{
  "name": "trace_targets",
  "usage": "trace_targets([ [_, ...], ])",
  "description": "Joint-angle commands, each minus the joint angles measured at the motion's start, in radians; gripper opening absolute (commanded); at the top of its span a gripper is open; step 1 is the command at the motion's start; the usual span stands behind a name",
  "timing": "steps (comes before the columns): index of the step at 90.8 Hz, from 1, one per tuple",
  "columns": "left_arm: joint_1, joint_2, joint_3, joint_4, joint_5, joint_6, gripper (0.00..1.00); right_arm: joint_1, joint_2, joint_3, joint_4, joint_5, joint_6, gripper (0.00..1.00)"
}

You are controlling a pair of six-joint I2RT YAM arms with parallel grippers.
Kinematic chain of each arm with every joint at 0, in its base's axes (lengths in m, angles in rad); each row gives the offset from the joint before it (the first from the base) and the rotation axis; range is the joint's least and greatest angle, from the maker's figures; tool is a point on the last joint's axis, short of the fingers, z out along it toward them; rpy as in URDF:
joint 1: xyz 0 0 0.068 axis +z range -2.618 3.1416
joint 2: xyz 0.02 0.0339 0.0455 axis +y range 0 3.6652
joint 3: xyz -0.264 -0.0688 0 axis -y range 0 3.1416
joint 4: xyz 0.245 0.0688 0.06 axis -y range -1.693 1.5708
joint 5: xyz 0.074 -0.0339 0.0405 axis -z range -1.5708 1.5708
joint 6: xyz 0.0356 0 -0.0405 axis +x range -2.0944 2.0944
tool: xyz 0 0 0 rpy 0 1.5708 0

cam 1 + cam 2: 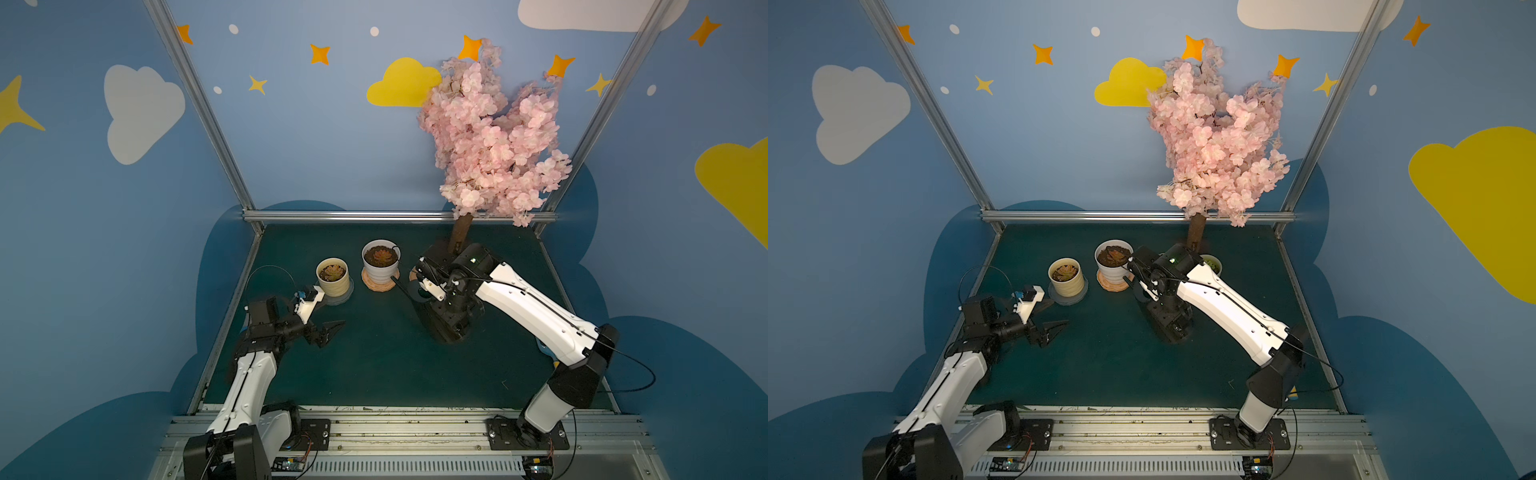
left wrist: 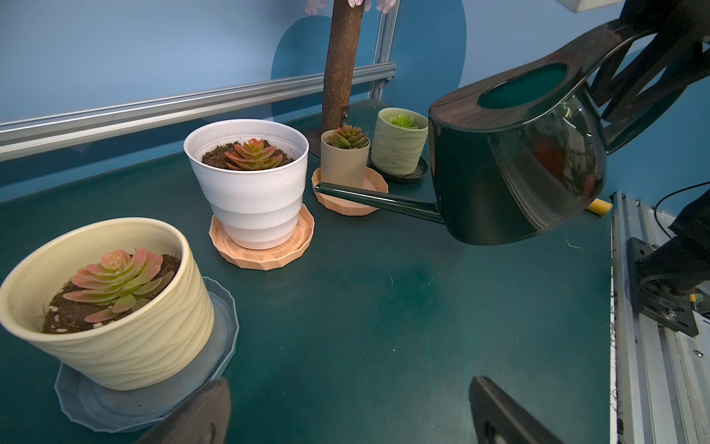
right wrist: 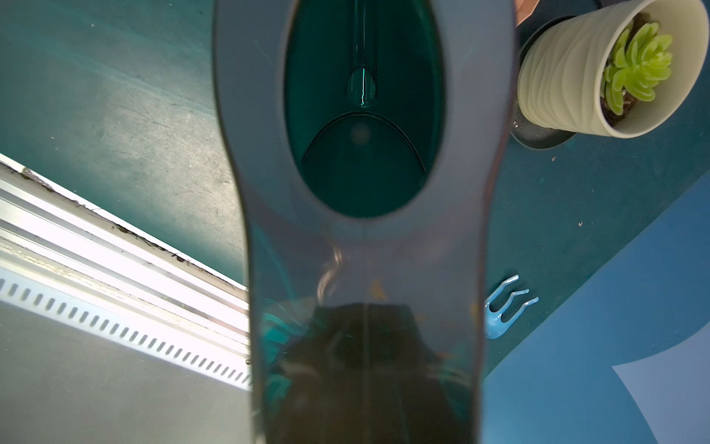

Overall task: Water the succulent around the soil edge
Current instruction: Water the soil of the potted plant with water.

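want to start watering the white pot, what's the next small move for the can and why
Probably lift the watering can slightly and ease it toward the white pot. Its spout tip sits beside the pot wall and looks lower than the rim, so tilting now would likely miss the soil edge.

Both top views look down from the front over the whole desk (image 1: 374, 365). Left wrist: low, facing back wall (image 2: 115, 46). Right wrist: tight on can (image 3: 365, 269).
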State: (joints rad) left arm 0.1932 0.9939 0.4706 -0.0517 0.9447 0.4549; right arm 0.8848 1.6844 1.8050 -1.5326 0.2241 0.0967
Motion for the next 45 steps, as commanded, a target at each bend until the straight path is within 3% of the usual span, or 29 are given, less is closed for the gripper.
trace_targets([
  [1,-0.005,-0.013,-0.018,-0.014,0.003,0.018,1.00,-0.001,0.006,0.045,-0.020,0.013,0.008,0.00],
  [45,-0.012,-0.013,-0.020,-0.017,-0.004,0.021,1.00,0.006,0.008,0.053,-0.024,0.018,0.009,0.00],
])
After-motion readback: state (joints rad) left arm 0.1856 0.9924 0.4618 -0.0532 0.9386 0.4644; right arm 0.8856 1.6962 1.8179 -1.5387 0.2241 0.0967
